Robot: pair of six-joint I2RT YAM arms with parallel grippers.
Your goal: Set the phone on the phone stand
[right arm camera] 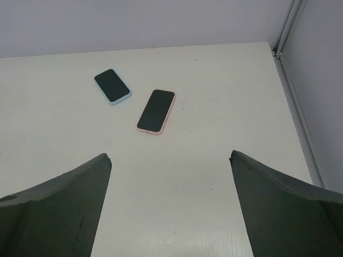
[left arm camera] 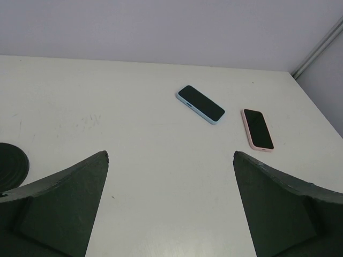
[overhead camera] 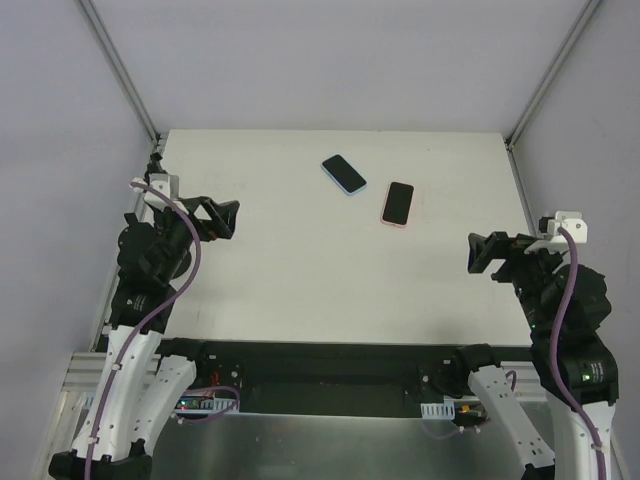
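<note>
Two phones lie face up on the white table (overhead camera: 300, 270). One has a blue case (overhead camera: 344, 174), the other a pink case (overhead camera: 398, 204), just right of it. Both show in the left wrist view, blue (left arm camera: 201, 104) and pink (left arm camera: 258, 129), and in the right wrist view, blue (right arm camera: 112, 85) and pink (right arm camera: 156, 111). My left gripper (overhead camera: 232, 220) (left arm camera: 170, 155) is open and empty at the table's left side. My right gripper (overhead camera: 472, 253) (right arm camera: 170, 155) is open and empty at the right side. Both are well short of the phones. I see no phone stand that I can identify.
A black round object (left arm camera: 10, 163) shows partly at the left edge of the left wrist view; I cannot tell what it is. Grey walls with metal corner posts (overhead camera: 530, 110) close in the table at the back and sides.
</note>
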